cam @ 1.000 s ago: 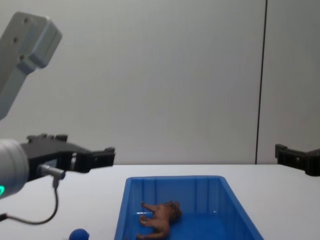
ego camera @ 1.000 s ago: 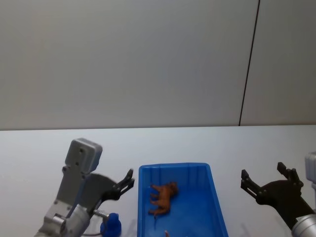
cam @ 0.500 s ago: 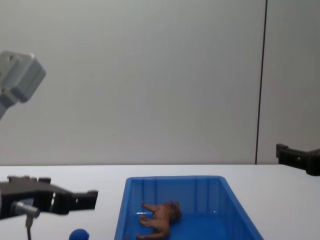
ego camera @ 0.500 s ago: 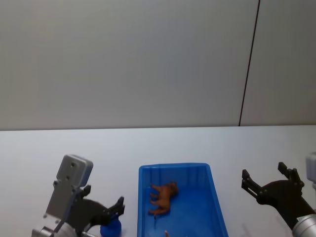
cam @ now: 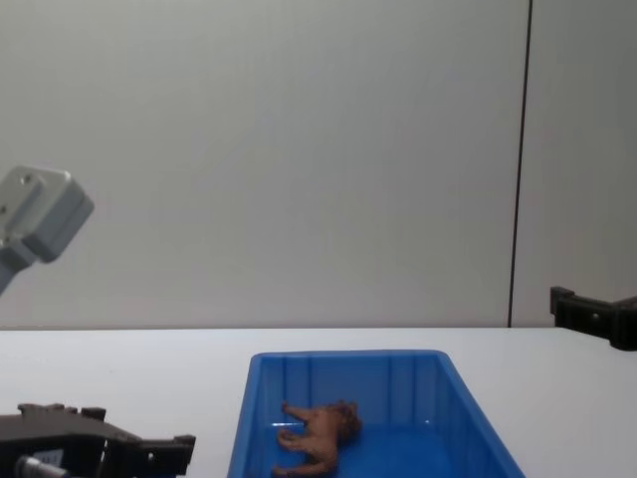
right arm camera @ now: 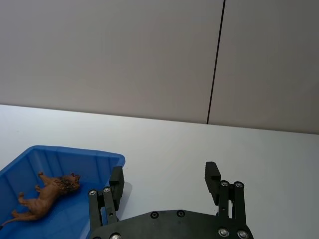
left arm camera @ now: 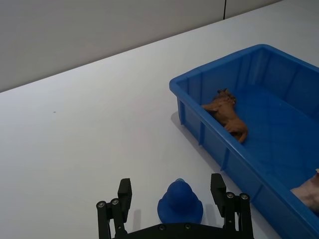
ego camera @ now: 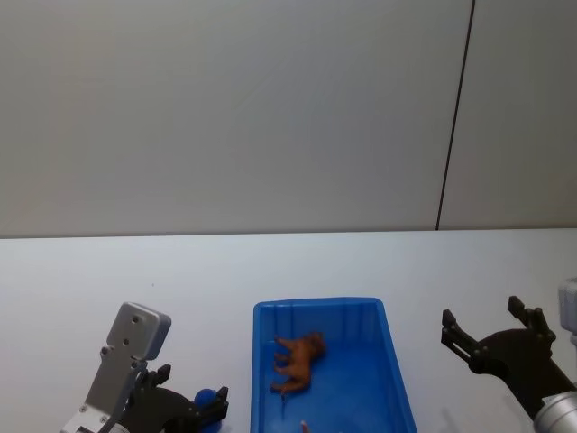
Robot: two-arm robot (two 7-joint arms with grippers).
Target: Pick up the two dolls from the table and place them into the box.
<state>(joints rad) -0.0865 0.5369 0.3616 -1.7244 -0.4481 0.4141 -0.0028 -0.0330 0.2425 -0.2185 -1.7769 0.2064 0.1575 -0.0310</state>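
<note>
Blue toy [left arm camera: 180, 202] sits between the spread fingers of the left tool [left arm camera: 172, 194].

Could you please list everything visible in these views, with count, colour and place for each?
lion doll: one, brown, lying on its side inside the box.
blue doll: one, blue, on the table left of the box, between the left gripper's open fingers.
pale object: one, pinkish, inside the box at its near end; too little shows to identify.
box: one, bright blue, centre of the table.
table: one, white, spanning the view.
wall: grey, behind the table, with a dark vertical seam.
left gripper: one, black, low over the table, straddling the blue doll.
right gripper: one, black, open, raised right of the box.
</note>
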